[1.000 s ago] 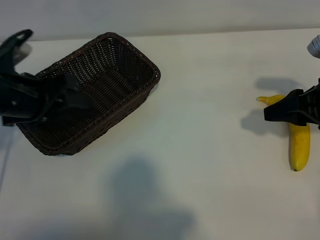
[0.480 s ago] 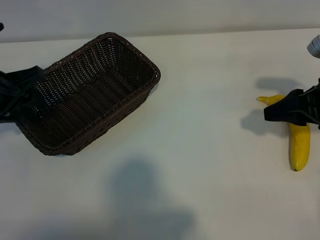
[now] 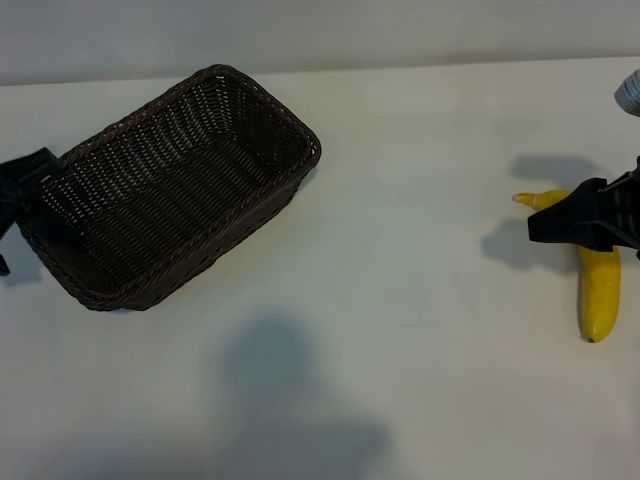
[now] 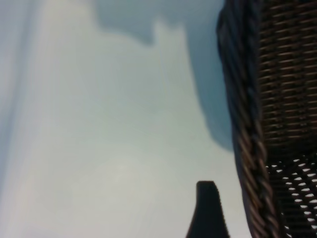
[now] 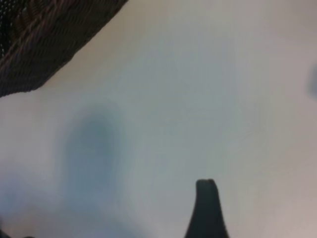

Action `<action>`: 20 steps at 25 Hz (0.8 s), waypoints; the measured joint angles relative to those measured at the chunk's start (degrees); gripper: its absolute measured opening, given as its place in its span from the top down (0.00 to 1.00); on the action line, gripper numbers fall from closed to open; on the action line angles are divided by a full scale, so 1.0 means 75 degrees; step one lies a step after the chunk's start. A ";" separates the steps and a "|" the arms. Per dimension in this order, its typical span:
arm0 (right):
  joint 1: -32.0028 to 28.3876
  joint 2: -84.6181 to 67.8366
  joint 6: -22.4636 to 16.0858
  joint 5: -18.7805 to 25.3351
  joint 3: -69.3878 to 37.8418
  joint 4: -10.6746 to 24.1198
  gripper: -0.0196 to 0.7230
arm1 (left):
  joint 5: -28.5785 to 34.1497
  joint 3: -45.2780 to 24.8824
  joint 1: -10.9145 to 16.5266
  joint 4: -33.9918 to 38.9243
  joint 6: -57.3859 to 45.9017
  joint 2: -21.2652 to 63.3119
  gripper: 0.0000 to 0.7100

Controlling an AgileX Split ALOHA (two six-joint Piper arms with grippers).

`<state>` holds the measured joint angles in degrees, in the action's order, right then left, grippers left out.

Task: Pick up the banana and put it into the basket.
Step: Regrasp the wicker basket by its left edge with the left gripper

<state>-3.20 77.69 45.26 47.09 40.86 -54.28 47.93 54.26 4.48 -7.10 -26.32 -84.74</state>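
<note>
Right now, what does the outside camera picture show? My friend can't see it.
A yellow banana lies on a white table at the right edge, partly under the black right gripper. A dark woven basket, with nothing in it, sits at the left, with the left gripper just beside its left end.

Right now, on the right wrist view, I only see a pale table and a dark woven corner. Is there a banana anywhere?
Observer: Yes. The exterior view shows the banana lying on the table at the far right, partly hidden beneath the right end effector.
Visitor: And that woven corner?
Observer: It belongs to the basket, which sits on the far left of the table with nothing inside.
Visitor: Is the other arm doing anything?
Observer: The left end effector is at the basket's left end, outside the rim, and it holds nothing.
</note>
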 joint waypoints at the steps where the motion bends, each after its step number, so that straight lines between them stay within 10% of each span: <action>1: 0.0000 0.0000 0.0000 0.0000 0.0000 0.0000 0.24 | 0.0000 0.0000 0.0000 0.0000 -0.0057 -0.0086 0.21; 20: 0.0000 0.0000 -0.0036 0.0000 0.0000 0.0000 0.24 | -0.0900 -0.0452 0.0002 0.0024 -0.0937 -0.0972 0.21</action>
<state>-3.20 77.69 44.99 47.09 40.86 -54.28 41.18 50.87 4.50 -6.92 -33.35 -92.03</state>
